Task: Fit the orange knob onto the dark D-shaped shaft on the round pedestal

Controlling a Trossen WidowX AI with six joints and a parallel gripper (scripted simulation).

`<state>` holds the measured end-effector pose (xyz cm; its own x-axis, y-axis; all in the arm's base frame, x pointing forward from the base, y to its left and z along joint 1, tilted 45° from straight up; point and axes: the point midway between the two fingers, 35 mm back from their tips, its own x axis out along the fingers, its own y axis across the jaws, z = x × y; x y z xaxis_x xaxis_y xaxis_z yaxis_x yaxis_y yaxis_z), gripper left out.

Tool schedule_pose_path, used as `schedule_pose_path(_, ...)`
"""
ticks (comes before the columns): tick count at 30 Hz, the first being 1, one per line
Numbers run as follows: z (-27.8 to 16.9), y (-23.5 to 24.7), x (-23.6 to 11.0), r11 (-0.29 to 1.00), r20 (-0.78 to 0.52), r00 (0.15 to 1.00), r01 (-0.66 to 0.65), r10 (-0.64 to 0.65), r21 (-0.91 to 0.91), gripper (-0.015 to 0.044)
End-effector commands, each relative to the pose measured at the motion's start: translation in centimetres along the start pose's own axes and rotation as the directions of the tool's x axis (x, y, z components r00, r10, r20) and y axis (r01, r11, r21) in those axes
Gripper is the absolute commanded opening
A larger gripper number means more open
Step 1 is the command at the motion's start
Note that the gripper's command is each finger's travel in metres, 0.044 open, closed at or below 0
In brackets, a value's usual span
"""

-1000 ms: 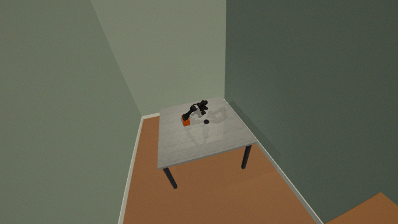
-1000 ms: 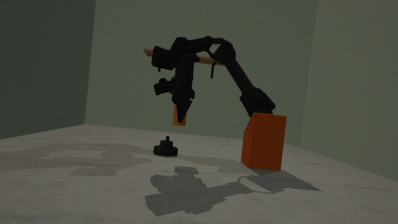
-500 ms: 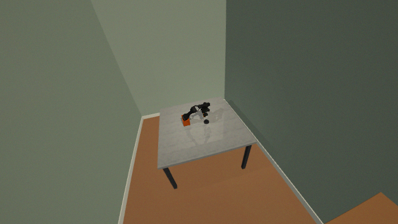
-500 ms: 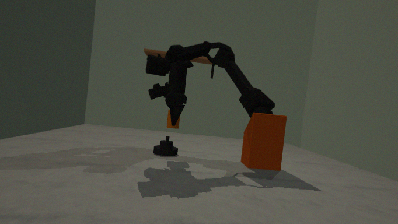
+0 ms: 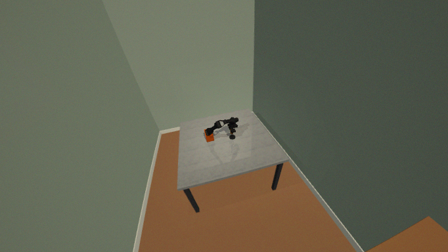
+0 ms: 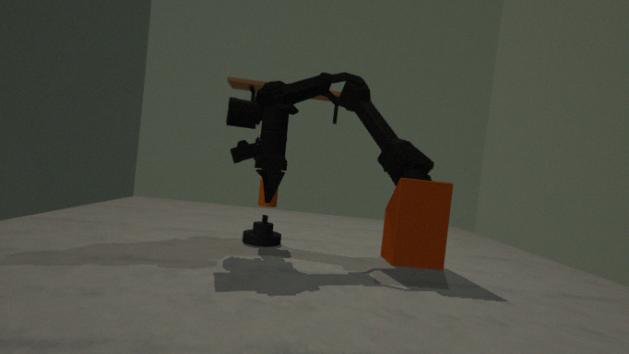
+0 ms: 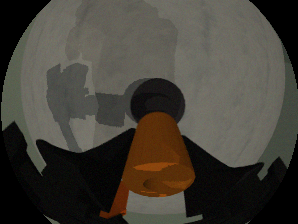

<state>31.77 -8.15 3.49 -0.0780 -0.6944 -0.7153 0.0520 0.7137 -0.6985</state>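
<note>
The table (image 6: 138,295) carries the whole setup: the arm's orange base block (image 6: 417,223) on one side and, near it, the round pedestal (image 6: 262,237) with the dark D-shaped shaft (image 6: 265,220) standing upright from its middle. The arm (image 6: 369,120) arches from the block and points its tool straight down above the pedestal.

The gripper (image 6: 270,191) is clamped on the orange knob (image 6: 267,197), pinching its upper part so that the lower end hangs free below the fingertips. In the exterior view the knob is in the air, directly over the shaft and apart from it, with a visible gap between the knob's bottom edge and the shaft's tip. In the wrist view the knob (image 7: 158,156) overlaps the near edge of the pedestal (image 7: 157,98), which suggests rough centring.

So the pick-up and the carry look finished. What remains is most of the real work: lowering onto the shaft, turning the knob until its flat meets the shaft's hidden flat, pushing down to the pedestal, and releasing. Whether the flats line up cannot be told.
</note>
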Motion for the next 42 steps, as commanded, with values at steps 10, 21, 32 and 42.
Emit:
schedule_pose_path(10, 0.3, -0.2, 2.3, 1.000, 0.014, 1.000, 0.002, -0.002, 0.000, 0.0000)
schedule_pose_path(21, 0.5, -0.2, 2.3, 1.000, 0.014, 1.000, 0.002, -0.002, 0.008, 0.0000)
schedule_pose_path(32, 0.4, -0.4, 1.8, 1.000, 0.014, 1.000, 0.002, -0.002, -0.001, 0.0000)
schedule_pose_path(42, 0.4, -0.2, 2.0, 0.980, 0.014, 1.000, 0.005, -0.002, -0.201, 0.0000)
